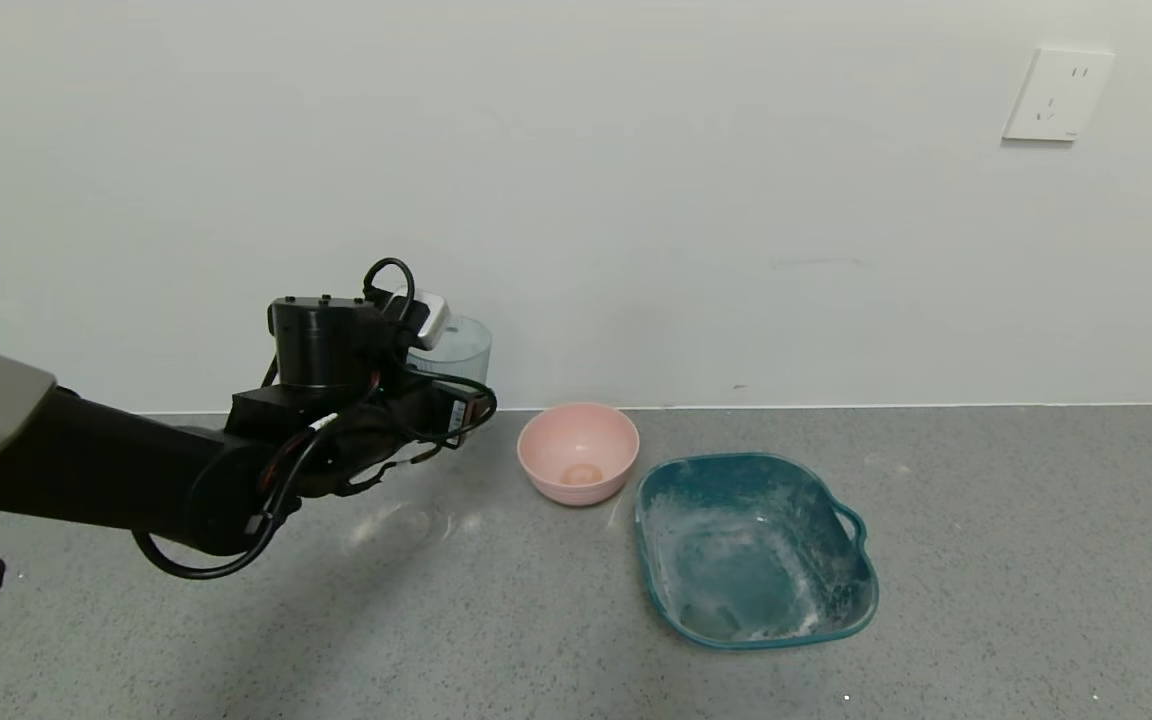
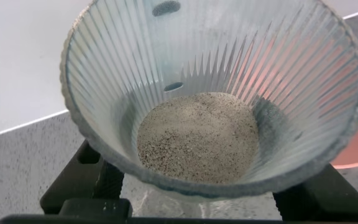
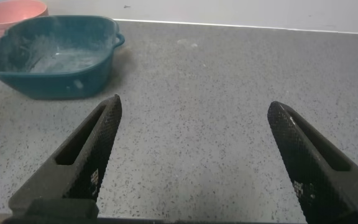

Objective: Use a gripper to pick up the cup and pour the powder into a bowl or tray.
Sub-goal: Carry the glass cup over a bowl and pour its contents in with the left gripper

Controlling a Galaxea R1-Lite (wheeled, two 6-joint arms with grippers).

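A speckled grey stone-look counter (image 1: 986,560) is seen running back to a plain off-white wall (image 1: 636,180), on which a white socket plate (image 1: 1057,95) is mounted at the upper right.

The small clear, pale bluish ribbed plastic cup (image 1: 456,350) is held upright above the counter, left of the other containers, by the black left gripper (image 1: 441,385). The fingers (image 2: 95,180) are clamped against the cup's lower wall on both sides. In the left wrist view a round pile of fine off-white to beige powder (image 2: 196,138) is seen lying on the cup's bottom (image 2: 216,81).

A small pink round bowl (image 1: 577,452) stands on the counter near the wall, to the right of the held cup, and a small pale lump is visible inside it. Just beside the bowl, further right and nearer the robot, the teal-green rounded-square plastic tray (image 1: 841,590) rests on the counter, its side handle turned to the right and its inside dusted white.

The right gripper (image 3: 194,155) is seen only in its own wrist view, well above bare counter, with its two black fingers (image 3: 95,146) spread wide apart and nothing between them. The tray (image 3: 48,87) and bowl (image 3: 11,15) lie well ahead of it.

Open counter is shown in front of the tray and to its right.
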